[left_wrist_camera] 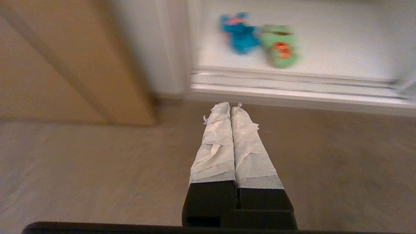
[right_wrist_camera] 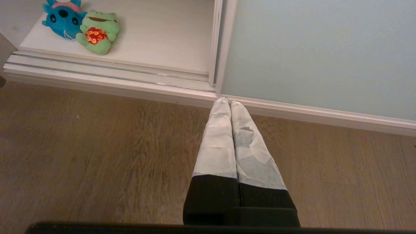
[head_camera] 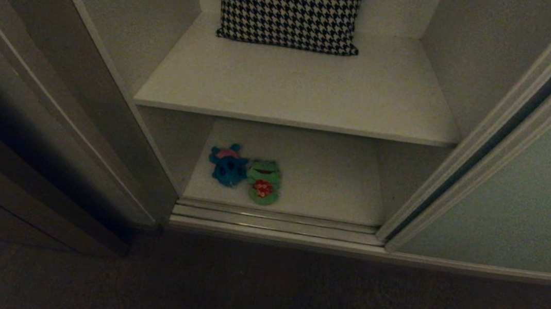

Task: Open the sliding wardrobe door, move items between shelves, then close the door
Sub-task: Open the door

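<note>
The wardrobe stands open, with the pale grey-green sliding door [head_camera: 524,203] pushed to the right. On the bottom shelf [head_camera: 324,181] a blue plush creature [head_camera: 227,165] and a green frog with a red patch on its belly lie side by side near the front left. The shelf above [head_camera: 303,95] holds only a cushion. Both toys also show in the wrist views: the blue creature [right_wrist_camera: 63,18] and the frog [right_wrist_camera: 97,32]. My left gripper [left_wrist_camera: 230,107] hangs shut and empty over the floor, short of the door track. My right gripper [right_wrist_camera: 226,102] is shut and empty near the door's lower corner [right_wrist_camera: 222,81]. Neither arm appears in the head view.
A black-and-white houndstooth cushion [head_camera: 290,8] leans at the back of the upper shelf. The sliding track [head_camera: 275,222] runs along the wardrobe's foot above the wood floor [right_wrist_camera: 97,146]. A wall panel [head_camera: 52,113] flanks the opening on the left.
</note>
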You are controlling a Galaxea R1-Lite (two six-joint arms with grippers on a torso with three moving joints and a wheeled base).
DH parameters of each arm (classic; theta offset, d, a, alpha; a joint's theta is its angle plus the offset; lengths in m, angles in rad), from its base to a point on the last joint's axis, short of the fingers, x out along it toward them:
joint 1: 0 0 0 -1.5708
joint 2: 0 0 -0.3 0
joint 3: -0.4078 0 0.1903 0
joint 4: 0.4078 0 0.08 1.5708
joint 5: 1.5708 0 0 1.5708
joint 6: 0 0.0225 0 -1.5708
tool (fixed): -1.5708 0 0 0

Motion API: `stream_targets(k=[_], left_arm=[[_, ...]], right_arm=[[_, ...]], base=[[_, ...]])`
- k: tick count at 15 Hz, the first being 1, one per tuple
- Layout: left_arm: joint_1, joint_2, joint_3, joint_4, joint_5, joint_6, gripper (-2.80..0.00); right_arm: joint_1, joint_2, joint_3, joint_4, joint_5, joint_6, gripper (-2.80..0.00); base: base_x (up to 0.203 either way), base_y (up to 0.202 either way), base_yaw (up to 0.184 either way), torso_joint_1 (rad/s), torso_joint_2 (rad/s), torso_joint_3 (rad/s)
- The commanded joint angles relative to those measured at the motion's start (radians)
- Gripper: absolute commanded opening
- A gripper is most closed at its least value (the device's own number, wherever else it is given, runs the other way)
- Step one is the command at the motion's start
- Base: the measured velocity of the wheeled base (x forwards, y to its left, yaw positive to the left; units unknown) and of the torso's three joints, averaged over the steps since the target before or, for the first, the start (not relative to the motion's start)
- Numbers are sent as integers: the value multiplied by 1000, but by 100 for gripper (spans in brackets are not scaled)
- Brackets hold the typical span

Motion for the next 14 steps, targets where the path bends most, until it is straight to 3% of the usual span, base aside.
stream_targets(k=[1,5,10,14], left_arm=[[0,-14,16,10,31,9,-280],[-1,-14,13,17,20,32,-280],[-1,-14,11,20,21,15,-280],[-1,-14,10,23,21,15,-280]], right_arm=[[0,-2,0,0,0,-1,-280],[0,-2,0,0,0,-1,-280],[0,-2,0,0,0,-1,-280],[0,-2,0,0,0,-1,-280]], base=[[0,0,0,0,0,0],[0,0,0,0,0,0],[0,0,0,0,0,0],[0,0,0,0,2,-139]])
